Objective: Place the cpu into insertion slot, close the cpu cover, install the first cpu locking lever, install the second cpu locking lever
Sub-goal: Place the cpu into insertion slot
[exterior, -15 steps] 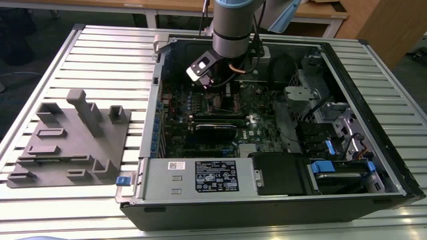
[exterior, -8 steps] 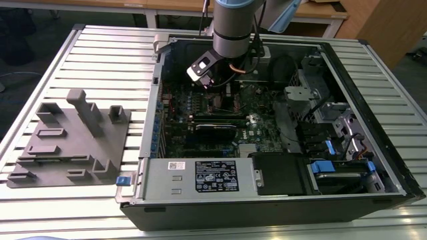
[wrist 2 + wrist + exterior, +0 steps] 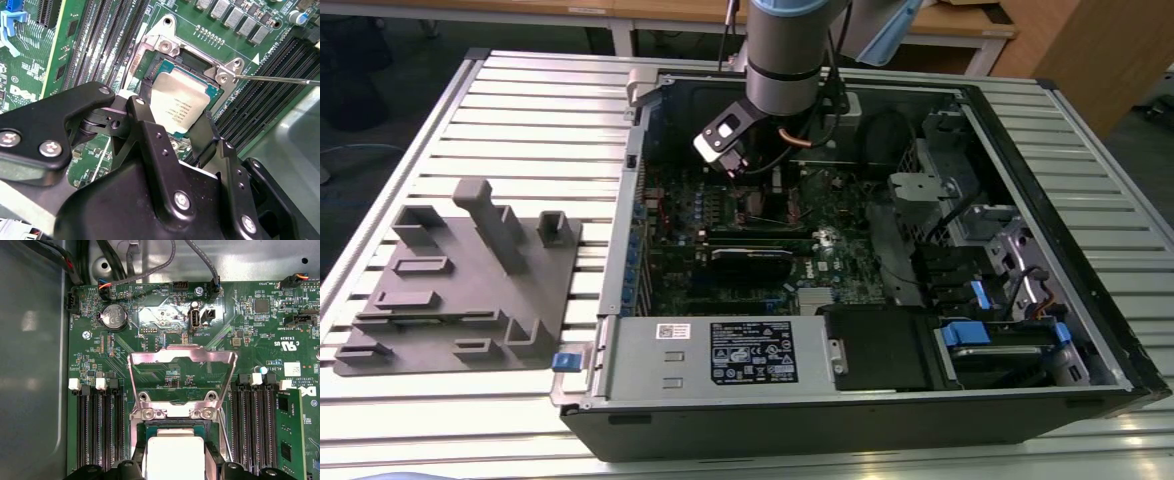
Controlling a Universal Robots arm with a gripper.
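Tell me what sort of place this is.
Probably a robotics lab or test workshop: a robot arm reaches into an open computer case that sits on a slatted metal table, with wooden desks behind.

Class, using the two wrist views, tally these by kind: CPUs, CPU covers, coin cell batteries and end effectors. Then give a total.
cpu: 1
cpu cover: 1
coin cell battery: 1
end effector: 1
Total: 4
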